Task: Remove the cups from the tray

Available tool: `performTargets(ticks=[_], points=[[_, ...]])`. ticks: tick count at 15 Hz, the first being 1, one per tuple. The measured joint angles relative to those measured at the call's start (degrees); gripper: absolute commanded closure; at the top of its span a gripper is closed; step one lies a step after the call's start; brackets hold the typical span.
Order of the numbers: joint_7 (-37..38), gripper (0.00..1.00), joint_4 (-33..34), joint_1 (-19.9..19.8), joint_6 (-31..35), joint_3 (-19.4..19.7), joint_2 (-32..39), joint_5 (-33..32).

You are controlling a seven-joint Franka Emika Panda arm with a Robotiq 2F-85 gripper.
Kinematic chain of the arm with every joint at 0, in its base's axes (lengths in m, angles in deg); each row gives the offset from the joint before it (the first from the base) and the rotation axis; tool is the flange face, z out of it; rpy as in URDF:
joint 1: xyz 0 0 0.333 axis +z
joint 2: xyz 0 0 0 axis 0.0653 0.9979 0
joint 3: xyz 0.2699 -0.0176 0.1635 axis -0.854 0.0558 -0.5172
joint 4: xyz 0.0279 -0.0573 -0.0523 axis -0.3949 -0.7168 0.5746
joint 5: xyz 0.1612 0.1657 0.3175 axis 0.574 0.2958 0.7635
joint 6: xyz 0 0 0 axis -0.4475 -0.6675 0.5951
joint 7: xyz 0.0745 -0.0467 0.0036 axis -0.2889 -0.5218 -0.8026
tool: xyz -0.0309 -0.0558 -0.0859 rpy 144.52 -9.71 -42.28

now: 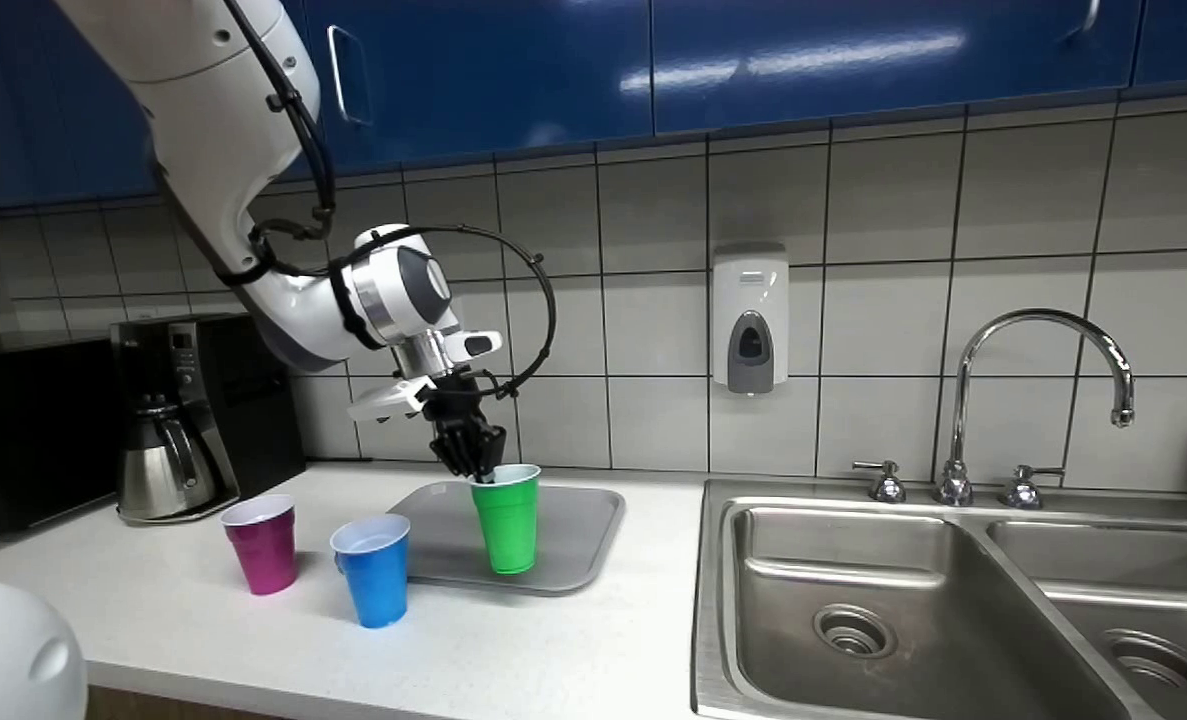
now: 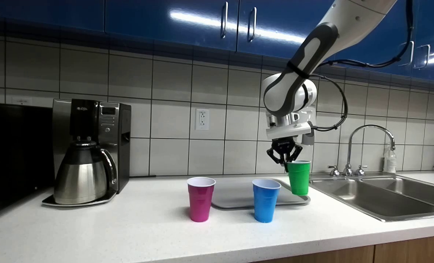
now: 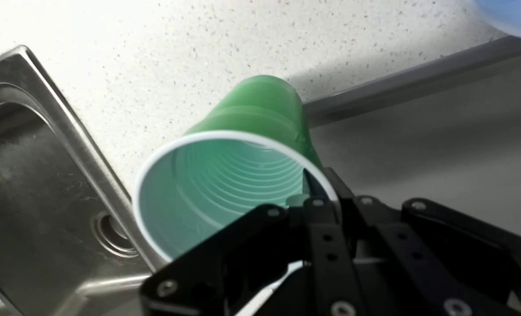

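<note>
Green cup (image 2: 299,179) slightly tilted, held by pincer (image 3: 322,181), which pinches its wall from inside and outside. Tray (image 1: 575,530) below pincer. Blue cup (image 2: 265,202) and magenta cup (image 2: 200,202) upright on counter (image 2: 129,226), off tray, lower than pincer and left of it in both exterior views. Coffee pot (image 2: 81,186) farther left of pincer, sink (image 1: 773,590) to its right, in both exterior views.

No txt legible for sure. Coffee maker (image 2: 109,137): small pale logo (image 2: 81,108) on blk upper front, too tiny to read. Soap dispenser (image 1: 750,318): faint lettering (image 1: 751,278) nr top, illeg. Claw (image 2: 286,166): lt. mark (image 2: 283,143) across blk body, can't make out. Wall outlet (image 2: 202,119): v. small print (image 2: 202,111) up top, blurred.
</note>
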Motion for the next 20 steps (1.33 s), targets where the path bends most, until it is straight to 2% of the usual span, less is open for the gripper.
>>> performTargets(ticks=[10,20], points=[[3.67,0.99,-5.26,-1.02,1.68,-0.72,-2.41,-3.01],[7.02,0.99,-10.43,-3.25,9.38,-0.74,-2.48,-4.15]])
